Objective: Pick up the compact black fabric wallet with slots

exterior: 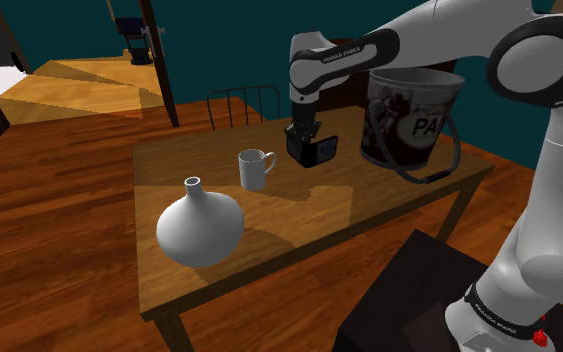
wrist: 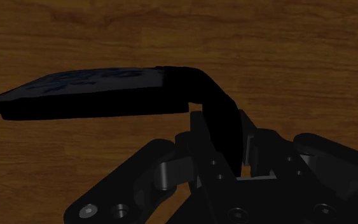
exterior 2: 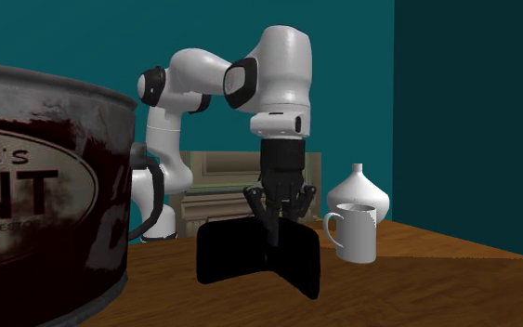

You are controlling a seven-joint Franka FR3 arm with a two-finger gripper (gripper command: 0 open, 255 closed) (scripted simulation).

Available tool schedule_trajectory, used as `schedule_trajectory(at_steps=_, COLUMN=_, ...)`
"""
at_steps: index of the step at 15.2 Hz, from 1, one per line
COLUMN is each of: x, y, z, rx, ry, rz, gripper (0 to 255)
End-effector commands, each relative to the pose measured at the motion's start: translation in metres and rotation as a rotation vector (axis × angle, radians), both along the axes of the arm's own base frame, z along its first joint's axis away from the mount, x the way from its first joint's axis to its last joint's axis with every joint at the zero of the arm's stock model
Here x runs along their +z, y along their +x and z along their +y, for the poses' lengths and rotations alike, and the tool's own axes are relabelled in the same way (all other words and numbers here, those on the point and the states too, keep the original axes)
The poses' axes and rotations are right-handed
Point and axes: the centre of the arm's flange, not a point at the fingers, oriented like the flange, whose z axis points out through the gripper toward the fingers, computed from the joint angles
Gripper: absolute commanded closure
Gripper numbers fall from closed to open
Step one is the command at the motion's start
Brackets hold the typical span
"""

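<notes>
one black wallet [exterior: 316,149], one white mug [exterior: 255,168], one white vase [exterior: 200,228], one big worn paint can [exterior: 410,113] with a loop handle, all over one wooden table [exterior: 389,205]; one chair [exterior: 243,104] stands behind the table's far edge.

the two fingers [wrist: 199,137] are closed on the wallet, pinching one flap of it between them, while the other flap spreads out flat to the side in the wrist view. in the second exterior view the wallet [exterior 2: 259,253] hangs open like a book under the fingers [exterior 2: 270,221]. in the shoulder view its shadow lies on the wood apart from it, at about 6 o'clock, so it seems to be off the surface, over the far middle of the table.

in the shoulder view the mug is near the wallet at 8 o'clock, not touching. the vase sits further out at 7 o'clock, close to the table's left edge. the paint can stands at 2 o'clock, near the table's right corner, with a gap between it and the wallet.

bare wood runs from 4 to 6 o'clock of the wallet up to the near edge, where the dark stand [exterior: 409,300] begins.
</notes>
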Motion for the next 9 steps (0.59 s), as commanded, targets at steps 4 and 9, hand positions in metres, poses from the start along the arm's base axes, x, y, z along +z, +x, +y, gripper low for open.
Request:
schedule_trajectory(at_steps=4, x=0.025, y=0.0, z=-0.001, rx=0.0, ry=0.0, rz=0.0, gripper=255)
schedule_trajectory(at_steps=9, x=0.051, y=0.0, z=-0.001, rx=0.0, ry=0.0, rz=0.0, gripper=255)
